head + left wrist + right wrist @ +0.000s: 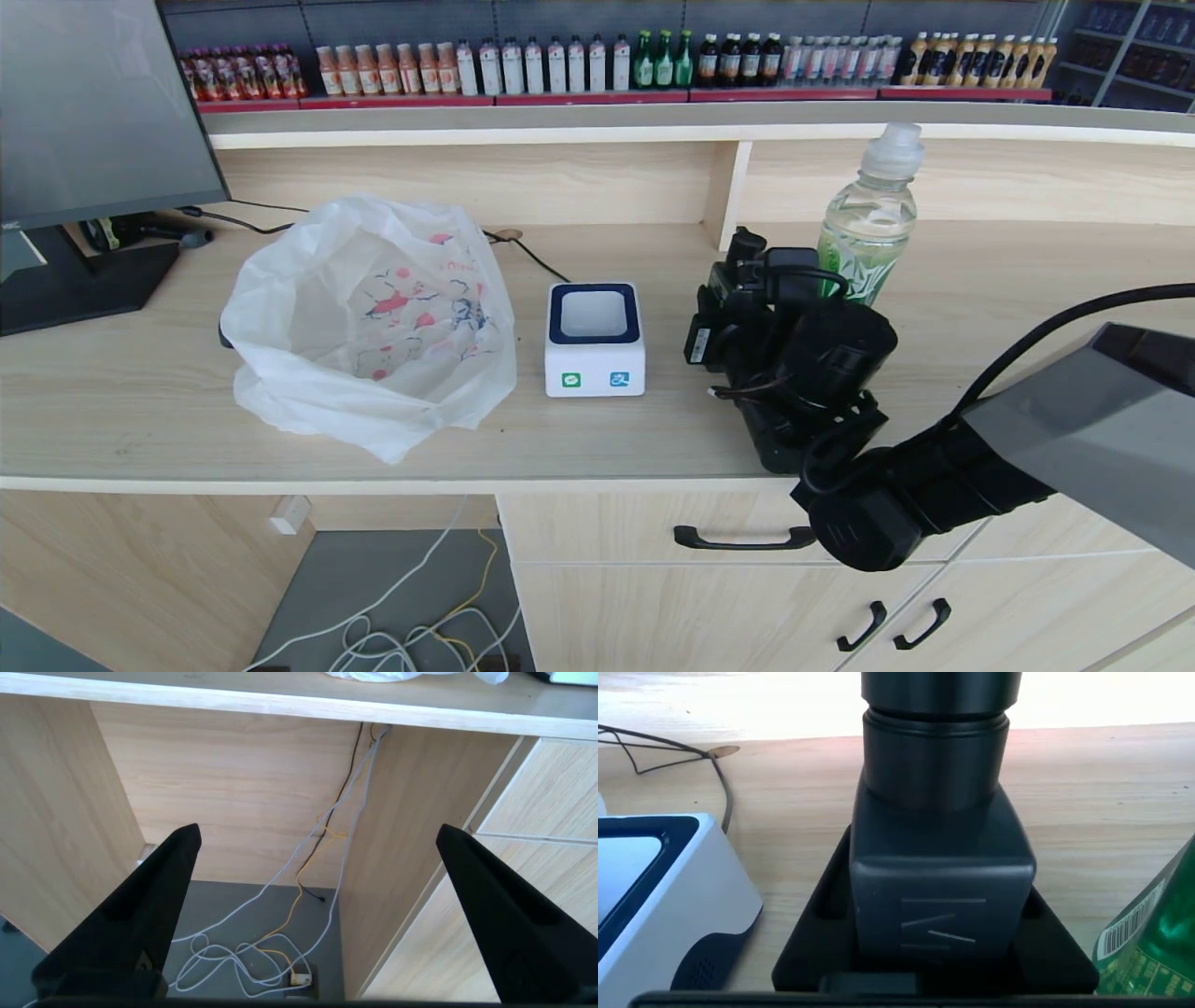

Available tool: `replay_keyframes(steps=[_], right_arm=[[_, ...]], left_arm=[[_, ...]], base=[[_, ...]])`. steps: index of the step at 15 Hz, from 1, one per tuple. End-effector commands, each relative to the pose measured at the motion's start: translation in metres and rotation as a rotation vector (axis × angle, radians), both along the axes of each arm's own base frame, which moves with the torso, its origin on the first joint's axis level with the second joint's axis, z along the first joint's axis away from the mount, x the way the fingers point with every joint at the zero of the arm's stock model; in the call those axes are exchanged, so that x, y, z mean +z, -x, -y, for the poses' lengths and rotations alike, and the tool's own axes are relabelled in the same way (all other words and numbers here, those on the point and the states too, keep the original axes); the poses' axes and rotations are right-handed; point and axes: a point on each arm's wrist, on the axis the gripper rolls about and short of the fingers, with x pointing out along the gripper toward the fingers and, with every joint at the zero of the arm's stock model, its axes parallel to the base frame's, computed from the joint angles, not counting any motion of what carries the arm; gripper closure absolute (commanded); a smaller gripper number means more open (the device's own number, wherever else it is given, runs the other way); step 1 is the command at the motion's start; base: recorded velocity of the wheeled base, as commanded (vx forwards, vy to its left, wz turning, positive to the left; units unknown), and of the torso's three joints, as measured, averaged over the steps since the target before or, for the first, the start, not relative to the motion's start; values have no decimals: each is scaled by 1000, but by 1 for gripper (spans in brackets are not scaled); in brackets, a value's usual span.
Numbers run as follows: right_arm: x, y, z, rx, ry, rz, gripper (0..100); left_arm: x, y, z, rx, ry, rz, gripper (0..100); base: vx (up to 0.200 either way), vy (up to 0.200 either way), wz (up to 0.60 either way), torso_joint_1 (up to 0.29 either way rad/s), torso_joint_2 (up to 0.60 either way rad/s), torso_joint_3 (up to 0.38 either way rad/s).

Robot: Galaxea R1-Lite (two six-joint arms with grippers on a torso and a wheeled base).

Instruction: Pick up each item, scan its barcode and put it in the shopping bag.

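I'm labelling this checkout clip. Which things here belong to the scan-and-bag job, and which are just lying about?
Job:
- bottle
- scanner
- shopping bag

Lying about:
- monitor
- shelf drinks
- drawer handle

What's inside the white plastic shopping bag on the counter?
The white plastic shopping bag stands open; its crumpled inner wall with red and blue print is visible. No item can be seen, though folds hide the bottom.
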Motion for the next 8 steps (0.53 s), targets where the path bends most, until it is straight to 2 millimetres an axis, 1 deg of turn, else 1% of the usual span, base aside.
replay_keyframes(steps=[1,7,8], right_arm=[[2,1,0,1,-3,5,100],[31,14,4,11,-57,79,100],[44,26,2,34,-75,103,100]], left_arm=[[0,0,0,-2,0,0,0],[0,0,0,0,0,0,0],[0,0,0,0,0,0,0]], base=[[0,0,0,0,0,0],[0,0,0,0,0,0],[0,0,0,0,0,0]])
